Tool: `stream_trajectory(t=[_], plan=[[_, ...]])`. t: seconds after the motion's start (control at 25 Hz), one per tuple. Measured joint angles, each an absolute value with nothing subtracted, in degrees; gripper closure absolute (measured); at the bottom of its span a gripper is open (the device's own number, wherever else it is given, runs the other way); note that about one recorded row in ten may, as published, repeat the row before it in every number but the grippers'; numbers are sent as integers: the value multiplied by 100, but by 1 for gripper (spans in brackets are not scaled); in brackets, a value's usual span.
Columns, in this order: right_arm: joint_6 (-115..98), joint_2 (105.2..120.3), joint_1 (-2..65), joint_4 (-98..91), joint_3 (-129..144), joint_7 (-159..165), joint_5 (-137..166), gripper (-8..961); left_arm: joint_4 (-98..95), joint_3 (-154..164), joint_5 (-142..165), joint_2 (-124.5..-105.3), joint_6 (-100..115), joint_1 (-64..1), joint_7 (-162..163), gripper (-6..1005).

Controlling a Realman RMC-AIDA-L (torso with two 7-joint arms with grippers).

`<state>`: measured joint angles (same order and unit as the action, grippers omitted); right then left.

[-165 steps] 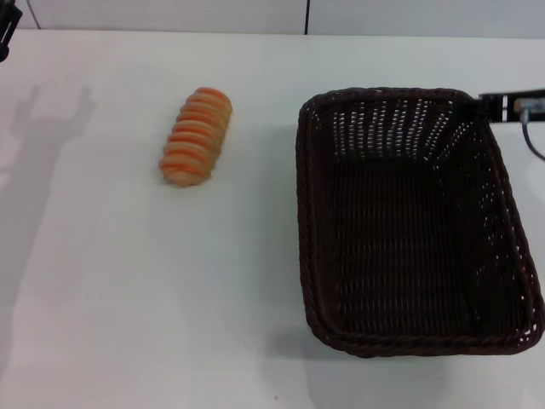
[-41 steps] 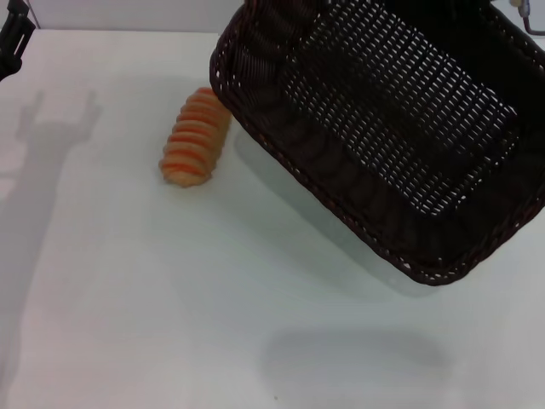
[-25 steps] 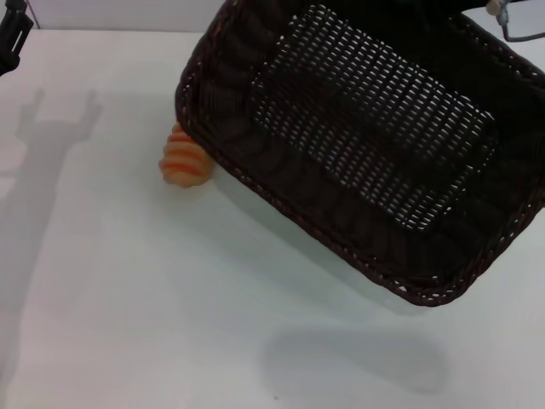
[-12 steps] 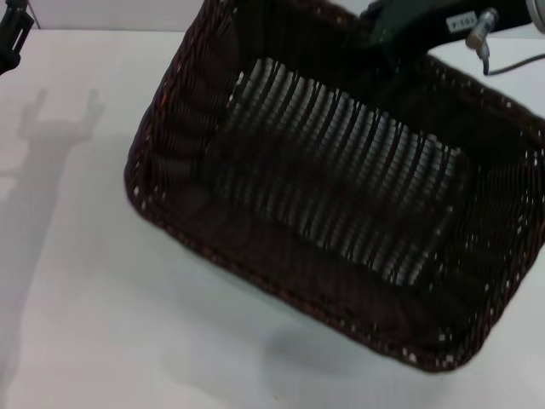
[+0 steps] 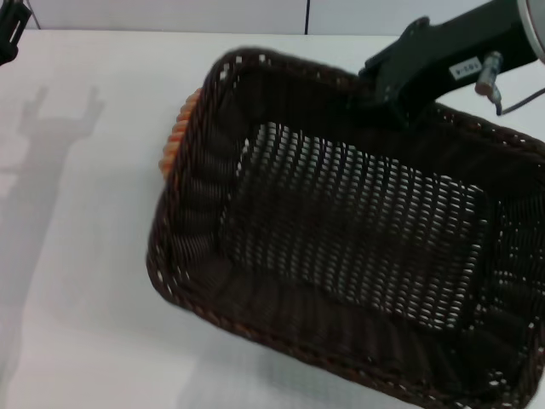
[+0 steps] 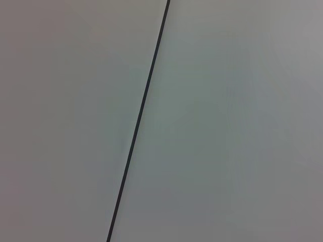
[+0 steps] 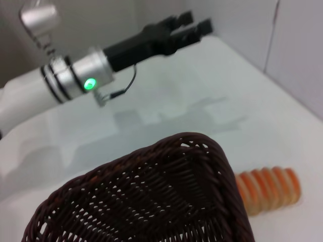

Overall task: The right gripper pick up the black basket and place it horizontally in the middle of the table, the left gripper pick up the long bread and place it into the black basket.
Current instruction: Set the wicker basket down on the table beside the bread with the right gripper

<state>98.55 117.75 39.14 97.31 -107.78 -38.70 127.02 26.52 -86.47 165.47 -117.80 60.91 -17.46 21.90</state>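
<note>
Held aloft over the wide white table [image 5: 77, 281]: large dark woven wicker basket [image 5: 358, 256], far rim clamped in the black right gripper [image 5: 400, 89], long axis running diagonally, not yet horizontal. Hard against the basket's left end, mostly hidden beneath its rim: small orange-tan ridged long bread [image 7: 267, 187]. Parked well beyond the bread from the basket, nearer the loaf than the right arm: black left gripper [image 7: 189, 24], fingers wide open and empty
</note>
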Motion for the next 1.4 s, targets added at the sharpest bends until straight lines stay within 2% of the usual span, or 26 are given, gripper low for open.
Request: stream_trajectory(t=[0.8, 1.4], plan=[[9907, 11759, 4462, 8656, -9803, -4703, 13128, 789, 2788, -8718, 16532, -11795, 6102, -1756, 2188, 149], [9523, 11823, 4919, 8188, -9293, -4890, 13125, 790, 2814, -8719, 16529, -11804, 6167, -1705, 2188, 151]])
